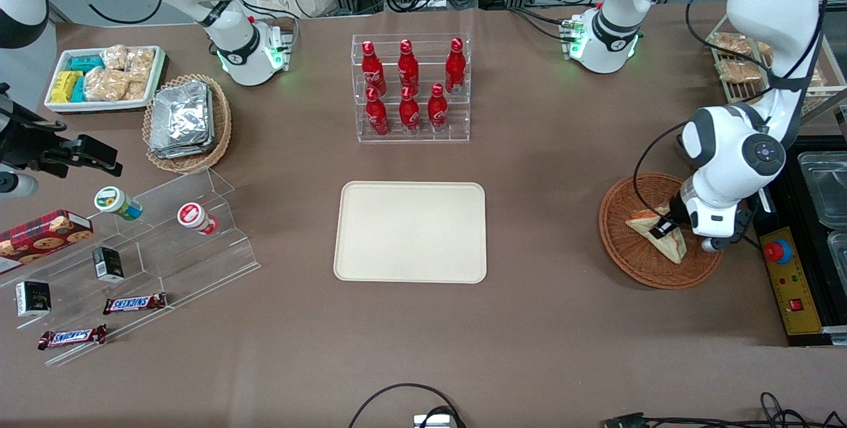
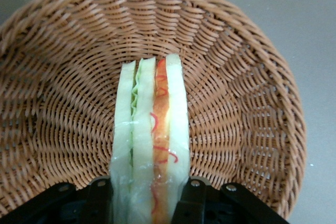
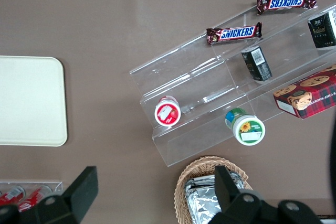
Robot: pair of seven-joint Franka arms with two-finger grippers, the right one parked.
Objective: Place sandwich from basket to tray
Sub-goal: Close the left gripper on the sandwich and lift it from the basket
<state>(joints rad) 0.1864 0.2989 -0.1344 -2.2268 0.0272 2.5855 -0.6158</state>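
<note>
The hand (image 1: 664,228) is down in the basket (image 1: 635,262) at the working arm's end of the surface (image 1: 556,170), and from the wrist camera its two black fingers (image 2: 100,198) sit pressed against either bread face of the sandwich (image 2: 152,140), closed onto the wedge. The sandwich is in the basket, standing on edge with its cut face up, layers showing: pale bread outside, green and orange filling between.

Where could this slip? The grip looks to be at one end of the wedge only, so most of it hangs out past the fingers; on a lift that free end may droop or swing and pivot in the grip. There seems to be clear film over it, and film on soft bread is slick, so I'd guess it could slide out. Squeeze harder and the bread gives and the filling shifts. The low end may also catch the basket's rim on the way out.

Its long axis runs straight out from the hand across the basket floor. From the front it lies on a diagonal, one corner toward the tray (image 1: 410,231), another nearer the camera, close to the basket's rim. The tray itself lies well apart, mid-surface, bare
</note>
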